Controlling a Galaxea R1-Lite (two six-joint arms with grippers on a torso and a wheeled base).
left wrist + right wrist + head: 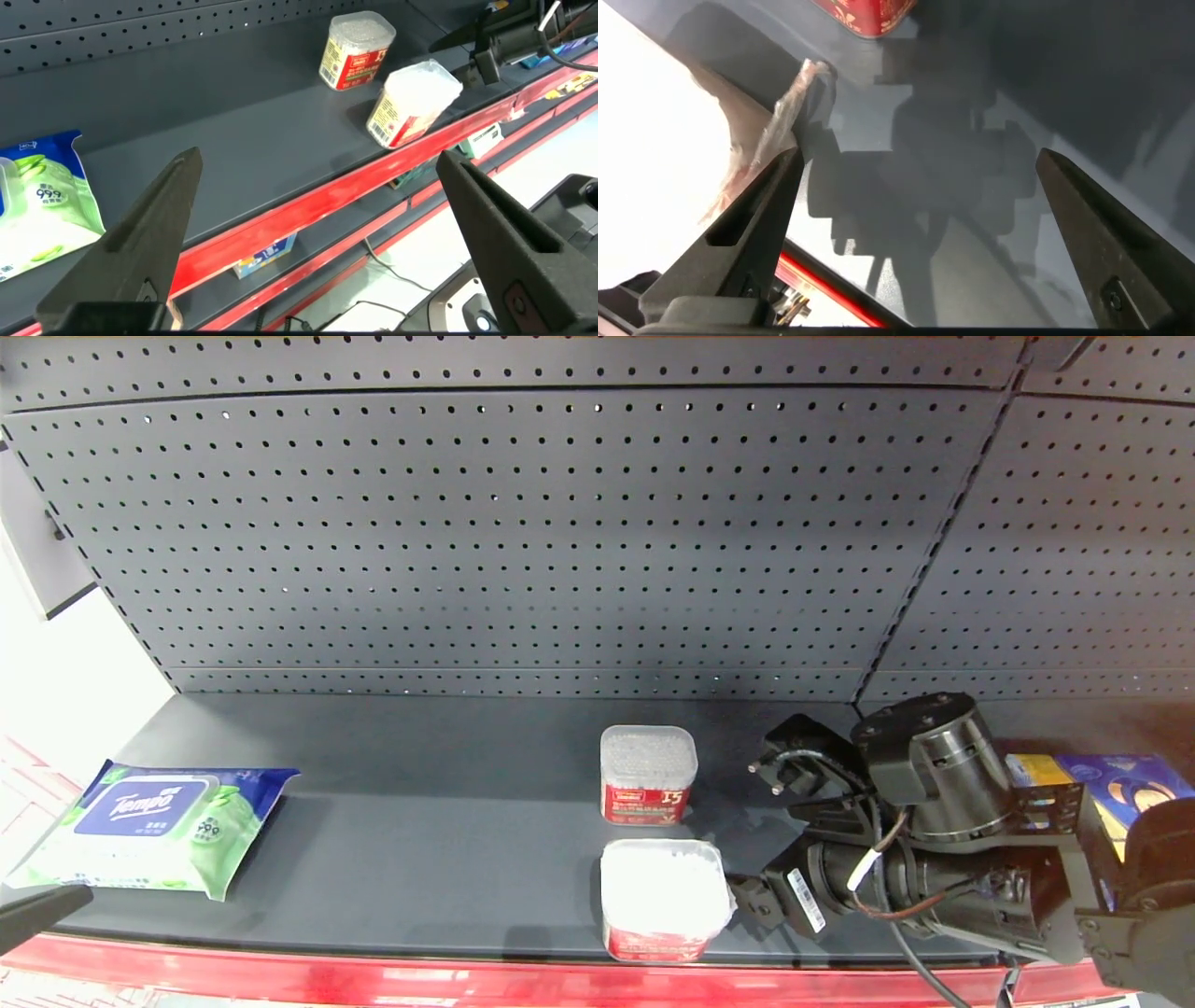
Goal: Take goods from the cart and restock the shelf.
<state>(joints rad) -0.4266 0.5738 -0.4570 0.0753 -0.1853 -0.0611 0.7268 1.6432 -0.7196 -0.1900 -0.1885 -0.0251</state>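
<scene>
Two red-labelled tubs stand on the dark shelf [420, 803]: a rear tub [649, 775] with a clear lid, and a front tub [663, 896] with a white top near the red front edge. My right gripper [752, 896] sits just right of the front tub, low over the shelf. It is open [917, 163] with only bare shelf between its fingers; the front tub [673, 168] lies beside one finger. My left gripper [318, 159] is open and holds nothing, out in front of the shelf's left end. From there both the rear tub [355, 51] and front tub [411, 103] show.
A green and blue wet-wipes pack [149, 826] lies flat at the shelf's left end. A blue and yellow box [1120, 793] stands at the far right behind my right arm. A perforated back panel [560, 541] closes the rear. A red price rail [308, 210] runs along the front.
</scene>
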